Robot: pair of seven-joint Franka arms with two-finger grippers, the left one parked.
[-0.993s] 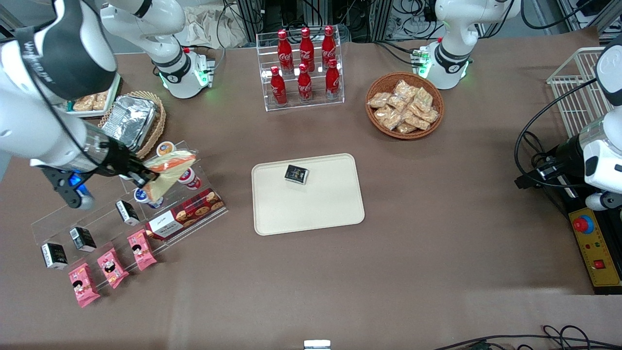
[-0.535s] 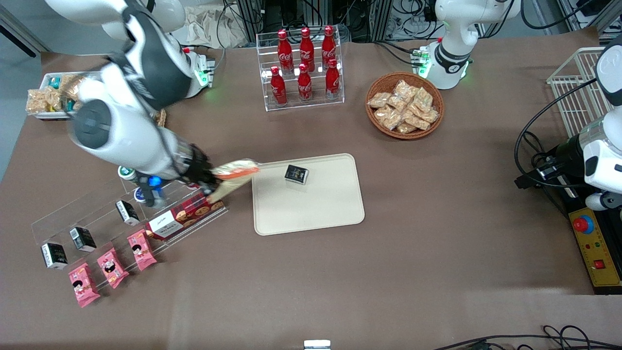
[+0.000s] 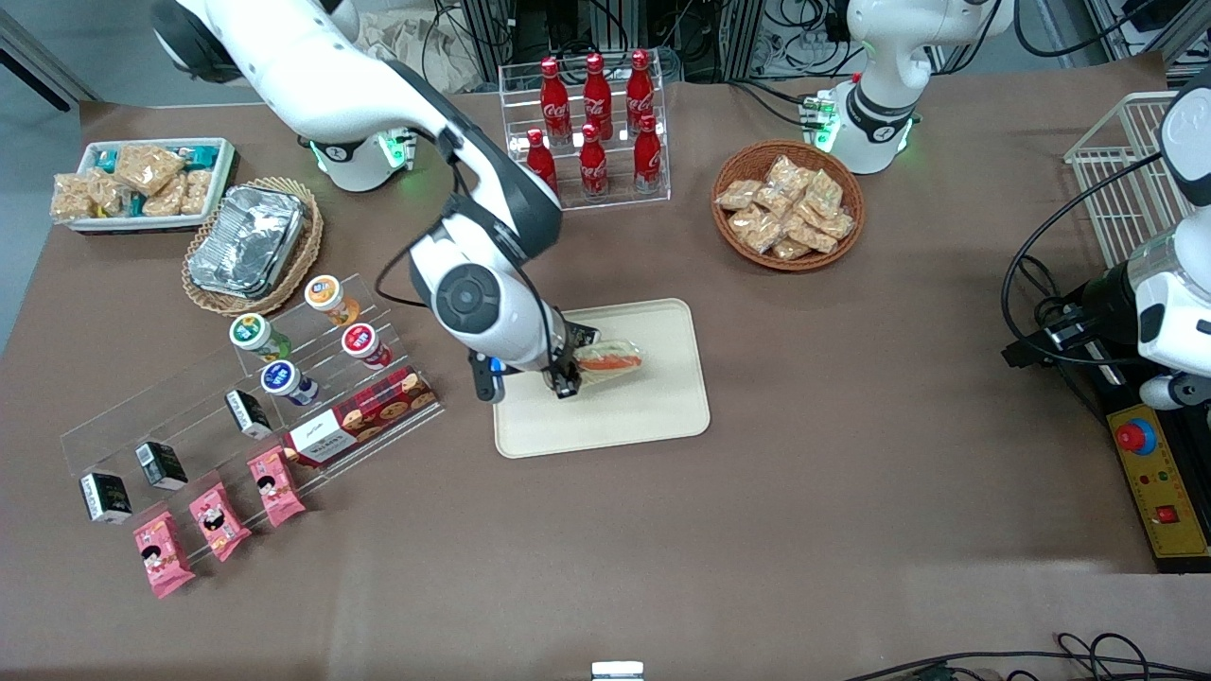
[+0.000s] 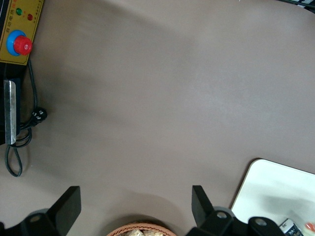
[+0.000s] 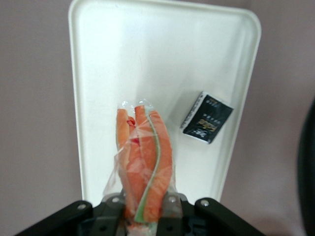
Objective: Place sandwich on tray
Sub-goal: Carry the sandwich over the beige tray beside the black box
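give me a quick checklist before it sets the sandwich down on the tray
1. Grip on the sandwich: ok. The gripper is shut on its wrapped end, above the tray.
2. Sandwich over the tray: ok. In the wrist view cream surface shows all around it.
3. Landing spot bare: ok. The small black packet lies on the tray beside the sandwich, apart from it.
4. Height above the tray: cannot tell. No view shows whether the sandwich touches the surface yet.
5. Tray flat on the table: ok. Its rim looks level in the front view.
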